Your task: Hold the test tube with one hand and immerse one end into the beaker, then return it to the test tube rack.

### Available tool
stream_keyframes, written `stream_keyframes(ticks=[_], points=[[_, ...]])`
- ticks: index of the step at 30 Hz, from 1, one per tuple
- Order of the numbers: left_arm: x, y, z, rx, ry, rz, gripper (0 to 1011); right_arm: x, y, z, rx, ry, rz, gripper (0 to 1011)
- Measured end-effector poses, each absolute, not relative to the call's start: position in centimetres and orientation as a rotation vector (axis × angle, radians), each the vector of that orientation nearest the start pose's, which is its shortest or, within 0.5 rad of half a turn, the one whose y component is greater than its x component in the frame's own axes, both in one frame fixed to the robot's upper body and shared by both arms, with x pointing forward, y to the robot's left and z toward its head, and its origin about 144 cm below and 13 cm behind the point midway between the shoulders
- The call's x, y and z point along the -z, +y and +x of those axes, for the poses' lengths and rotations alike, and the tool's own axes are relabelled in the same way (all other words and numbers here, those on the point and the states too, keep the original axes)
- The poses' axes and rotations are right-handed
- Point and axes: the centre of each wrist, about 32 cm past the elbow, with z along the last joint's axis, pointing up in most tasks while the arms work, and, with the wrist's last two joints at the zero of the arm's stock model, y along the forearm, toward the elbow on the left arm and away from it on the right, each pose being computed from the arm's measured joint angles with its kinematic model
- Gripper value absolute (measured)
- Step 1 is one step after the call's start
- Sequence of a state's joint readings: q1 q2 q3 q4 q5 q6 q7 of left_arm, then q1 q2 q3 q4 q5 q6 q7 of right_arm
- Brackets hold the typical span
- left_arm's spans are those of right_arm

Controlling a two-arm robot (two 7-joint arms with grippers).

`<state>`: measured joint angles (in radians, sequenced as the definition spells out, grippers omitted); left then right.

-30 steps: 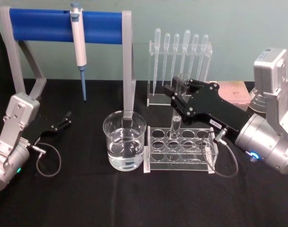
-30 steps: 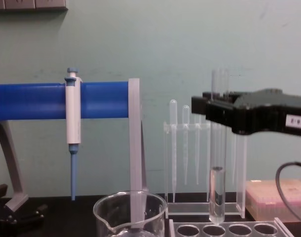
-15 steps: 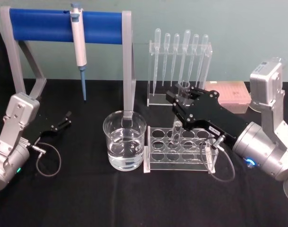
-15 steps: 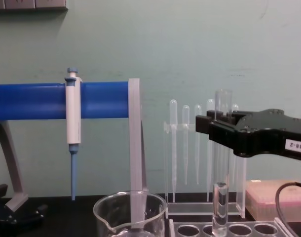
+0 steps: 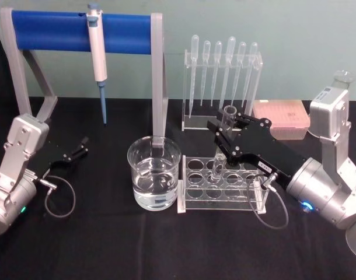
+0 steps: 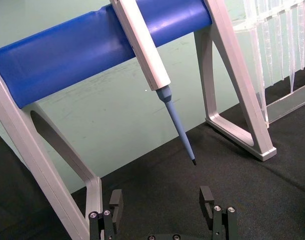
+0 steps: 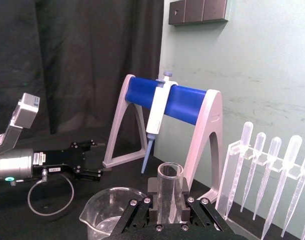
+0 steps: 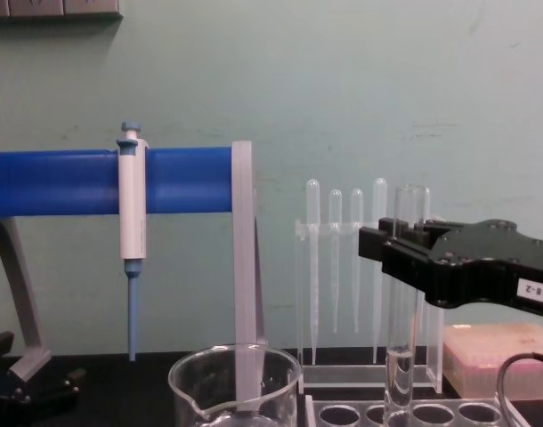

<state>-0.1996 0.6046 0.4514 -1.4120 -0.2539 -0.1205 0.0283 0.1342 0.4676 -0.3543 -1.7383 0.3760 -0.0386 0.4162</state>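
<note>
The test tube point(image 5: 222, 140) stood upright over the clear rack point(image 5: 222, 184), its round bottom at a hole of the rack's middle row, beside the beaker point(image 5: 154, 172). The right gripper point(image 5: 226, 135) was clamped on the tube just below its rim. The chest view showed liquid low inside the tube point(image 8: 401, 307), which the head view hid; the right wrist view showed the tube's open mouth point(image 7: 169, 192) pinched between the black fingers point(image 7: 184, 196). The beaker held clear liquid, seen from the head. The left gripper point(image 5: 77, 149) lay parked on the black table point(image 5: 108, 245); its wrist view showed the fingers point(image 6: 116, 201) spread, facing the micropipette point(image 6: 152, 65) hung on the blue stand point(image 5: 79, 30). Plastic pipettes point(image 5: 222, 61) hung behind the rack.
</note>
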Motion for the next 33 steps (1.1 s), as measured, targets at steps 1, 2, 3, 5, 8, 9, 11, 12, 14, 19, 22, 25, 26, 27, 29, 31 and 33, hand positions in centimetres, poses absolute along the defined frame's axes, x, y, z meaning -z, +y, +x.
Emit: stream_keyframes(ticks=[1, 2, 3, 5, 8, 9, 11, 12, 14, 19, 22, 25, 26, 27, 29, 31, 33], points=[[-114.0, 31.0, 48.9, -1.248, -0.285, 0.305, 1000, -121.2, -23.7, 47.0, 0.764, -0.194, 0.031, 226], [-114.0, 31.0, 48.9, -1.248, -0.285, 0.304, 1000, -121.1, -23.7, 47.0, 0.765, -0.193, 0.031, 226], [-114.0, 31.0, 48.9, -1.248, -0.285, 0.304, 1000, -121.0, -23.7, 47.1, 0.765, -0.192, 0.031, 226], [-114.0, 31.0, 48.9, -1.248, -0.285, 0.304, 1000, -120.7, -23.7, 47.1, 0.767, -0.187, 0.032, 226], [-114.0, 31.0, 48.9, -1.248, -0.285, 0.305, 1000, -120.4, -23.7, 47.2, 0.768, -0.183, 0.032, 226], [-114.0, 31.0, 48.9, -1.248, -0.285, 0.304, 1000, -120.2, -23.7, 47.2, 0.769, -0.18, 0.031, 226], [-114.0, 31.0, 48.9, -1.248, -0.285, 0.304, 1000, -119.8, -23.7, 47.3, 0.771, -0.174, 0.029, 226], [-114.0, 31.0, 48.9, -1.248, -0.285, 0.304, 1000, -119.8, -23.7, 47.3, 0.771, -0.173, 0.028, 226], [-114.0, 31.0, 48.9, -1.248, -0.285, 0.304, 1000, -119.5, -23.7, 47.4, 0.771, -0.171, 0.027, 226], [-114.0, 31.0, 48.9, -1.248, -0.285, 0.304, 1000, -119.0, -23.6, 47.5, 0.772, -0.164, 0.022, 226], [-114.0, 31.0, 48.9, -1.248, -0.285, 0.304, 1000, -118.7, -23.6, 47.6, 0.773, -0.159, 0.02, 226], [-114.0, 31.0, 48.9, -1.248, -0.285, 0.304, 1000, -118.5, -23.5, 47.6, 0.772, -0.155, 0.018, 226], [-114.0, 31.0, 48.9, -1.248, -0.285, 0.304, 1000, -118.3, -23.5, 47.6, 0.772, -0.153, 0.017, 226], [-114.0, 31.0, 48.9, -1.248, -0.285, 0.304, 1000, -118.3, -23.5, 47.6, 0.773, -0.152, 0.016, 226], [-114.0, 31.0, 48.9, -1.248, -0.285, 0.304, 1000, -118.2, -23.5, 47.6, 0.774, -0.15, 0.014, 226], [-114.0, 31.0, 48.9, -1.248, -0.285, 0.304, 1000, -118.0, -23.5, 47.6, 0.775, -0.145, 0.012, 226], [-114.0, 31.0, 48.9, -1.248, -0.285, 0.305, 1000, -118.0, -23.5, 47.6, 0.775, -0.144, 0.011, 226]])
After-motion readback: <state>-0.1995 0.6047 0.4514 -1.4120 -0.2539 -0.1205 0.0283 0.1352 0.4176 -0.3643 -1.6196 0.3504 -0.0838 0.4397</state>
